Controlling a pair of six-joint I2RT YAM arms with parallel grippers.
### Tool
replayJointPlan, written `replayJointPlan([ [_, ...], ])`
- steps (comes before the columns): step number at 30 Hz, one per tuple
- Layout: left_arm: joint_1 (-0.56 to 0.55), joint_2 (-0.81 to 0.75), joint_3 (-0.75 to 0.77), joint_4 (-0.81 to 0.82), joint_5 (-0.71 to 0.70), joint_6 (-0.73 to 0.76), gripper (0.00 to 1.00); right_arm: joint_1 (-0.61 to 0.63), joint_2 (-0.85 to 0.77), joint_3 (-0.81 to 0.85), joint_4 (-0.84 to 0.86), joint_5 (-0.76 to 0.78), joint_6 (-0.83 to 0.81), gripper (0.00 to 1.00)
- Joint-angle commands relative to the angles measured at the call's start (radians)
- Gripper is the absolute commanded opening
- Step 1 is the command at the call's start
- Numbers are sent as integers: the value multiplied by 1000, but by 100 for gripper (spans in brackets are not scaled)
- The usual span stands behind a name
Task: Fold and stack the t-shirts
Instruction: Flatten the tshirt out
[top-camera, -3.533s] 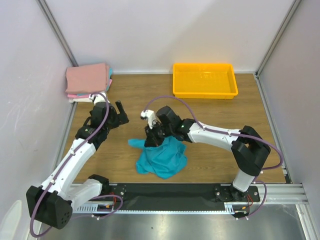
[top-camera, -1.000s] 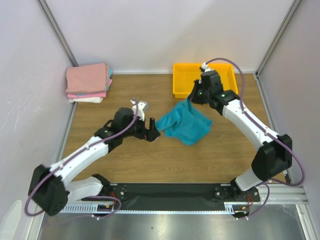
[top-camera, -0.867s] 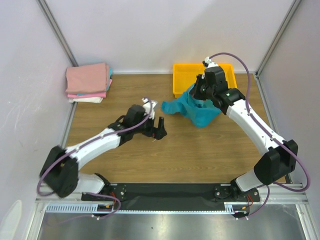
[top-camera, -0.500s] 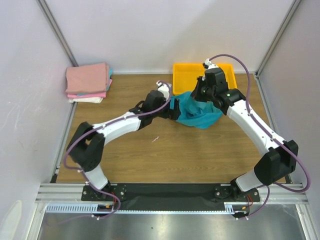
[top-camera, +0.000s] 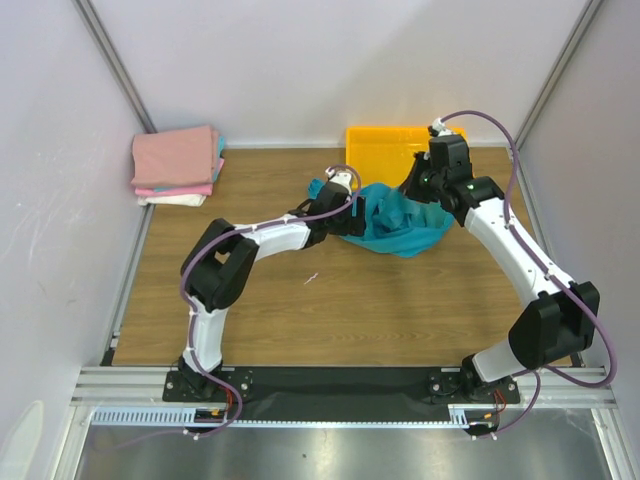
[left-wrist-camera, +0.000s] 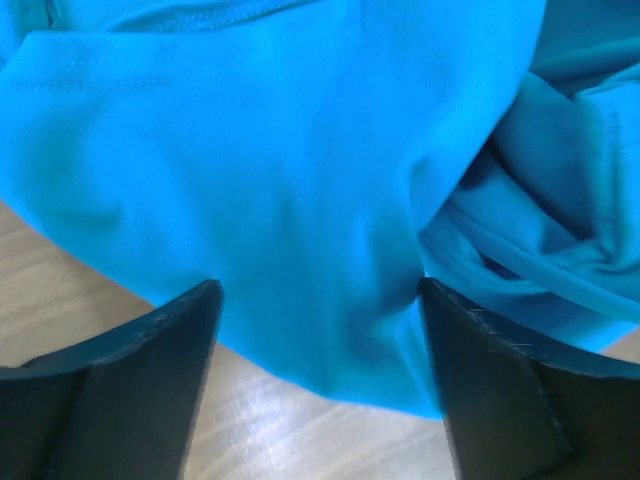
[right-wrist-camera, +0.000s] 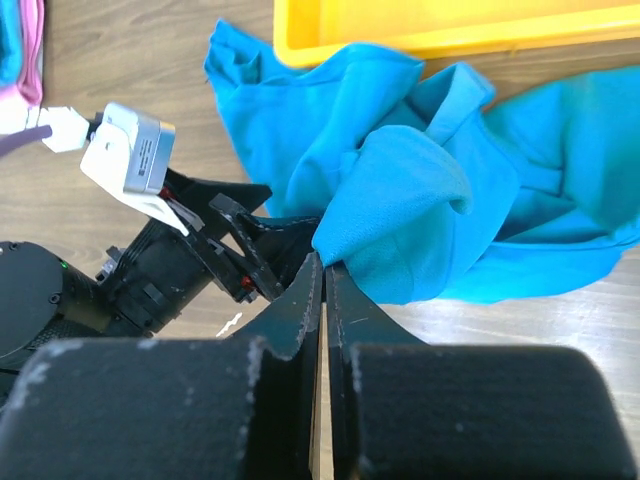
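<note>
A teal t-shirt (top-camera: 400, 228) lies crumpled on the wooden table just in front of the yellow bin, partly lifted. My right gripper (top-camera: 418, 192) is shut on a raised fold of it, and the pinch shows in the right wrist view (right-wrist-camera: 323, 258) with the teal t-shirt (right-wrist-camera: 420, 190) draped beyond. My left gripper (top-camera: 352, 212) is open at the shirt's left edge. In the left wrist view its fingers (left-wrist-camera: 150, 380) stand wide apart, with the shirt's hem (left-wrist-camera: 300, 200) between and ahead of the left gripper (left-wrist-camera: 318, 300). The left gripper also shows in the right wrist view (right-wrist-camera: 250, 240).
A yellow bin (top-camera: 385, 150) stands at the back, right behind the shirt, and also shows in the right wrist view (right-wrist-camera: 400, 30). A stack of folded pink, teal and white shirts (top-camera: 178, 165) sits at the back left corner. White walls enclose the table.
The right gripper carried the shirt from the table's middle up to the bin's front and has shifted a little right. The left arm has stretched right, its open gripper reaching the shirt's left edge.
</note>
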Motion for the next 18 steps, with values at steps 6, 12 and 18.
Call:
replayJointPlan([
  [6, -2, 39, 69, 35, -62, -15, 30, -63, 0, 35, 0, -26, -22, 0],
  [12, 8, -149, -64, -51, -232, -7, 0, -101, 13, 58, -12, 2, -57, 0],
  [18, 12, -450, -331, -141, -297, -70, 0, -127, 10, 57, -44, 36, -80, 0],
])
